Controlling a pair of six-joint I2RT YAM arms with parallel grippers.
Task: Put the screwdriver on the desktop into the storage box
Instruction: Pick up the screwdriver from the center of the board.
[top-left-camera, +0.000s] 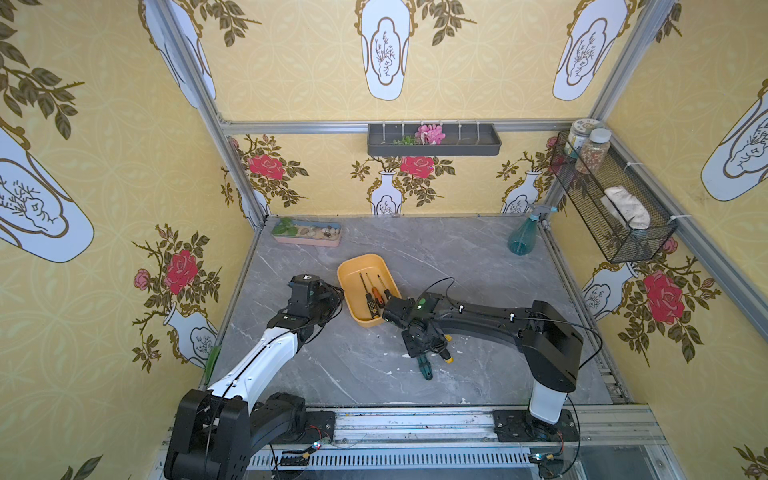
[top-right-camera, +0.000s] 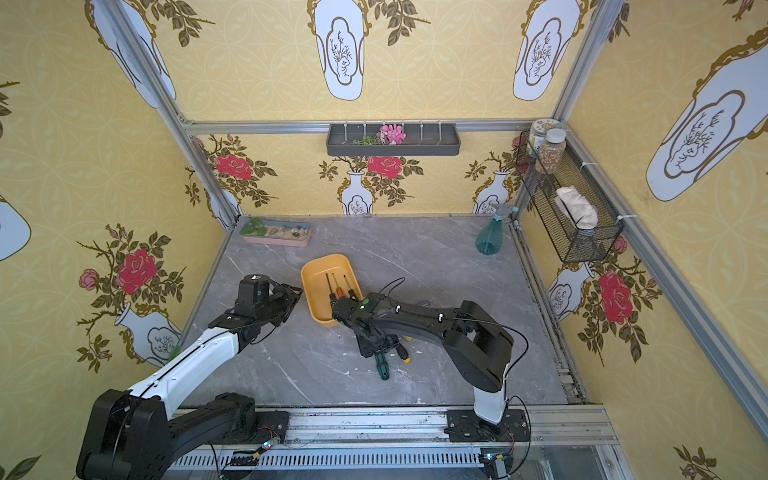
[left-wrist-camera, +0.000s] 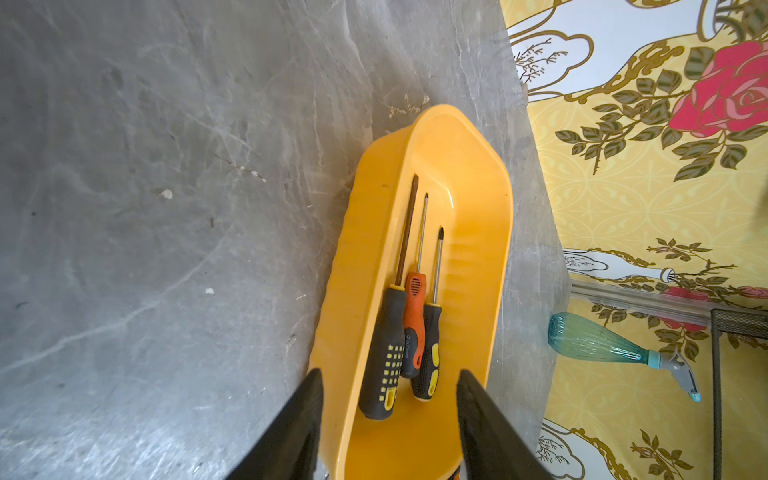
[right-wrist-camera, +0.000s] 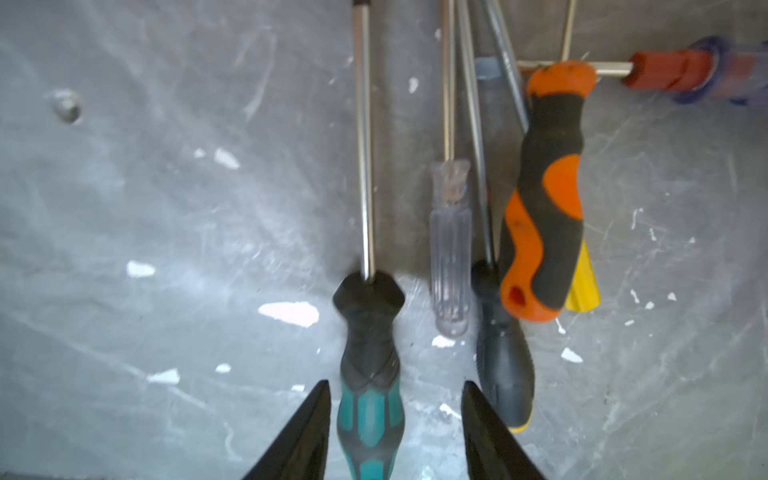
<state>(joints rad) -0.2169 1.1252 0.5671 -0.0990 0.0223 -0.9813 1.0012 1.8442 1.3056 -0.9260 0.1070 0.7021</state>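
The yellow-orange storage box (top-left-camera: 354, 270) (top-right-camera: 320, 270) (left-wrist-camera: 469, 232) stands mid-desktop (top-left-camera: 457, 266) with three screwdrivers (top-left-camera: 374, 293) (left-wrist-camera: 415, 316) lying in it. My left gripper (top-left-camera: 337, 291) (left-wrist-camera: 389, 371) is open just left of the box, its fingers framing the box's near end. Several more screwdrivers lie in a loose pile on the desktop under my right gripper (top-left-camera: 424, 356) (right-wrist-camera: 395, 382). It is open, astride the teal-and-black handle of one screwdriver (right-wrist-camera: 370, 407) (top-left-camera: 426, 369) (top-right-camera: 382, 369), with a gap on each side. Beside it lie a clear-handled one (right-wrist-camera: 451, 249), an orange-black one (right-wrist-camera: 544, 224) and a black one (right-wrist-camera: 505, 374).
A pink tray of pebbles (top-left-camera: 307, 236) sits at the back left. At the back right stands a teal spray bottle (top-left-camera: 521, 237). A black wire basket (top-left-camera: 615, 208) hangs on the right wall and a dark grey tray (top-left-camera: 434, 143) on the back wall.
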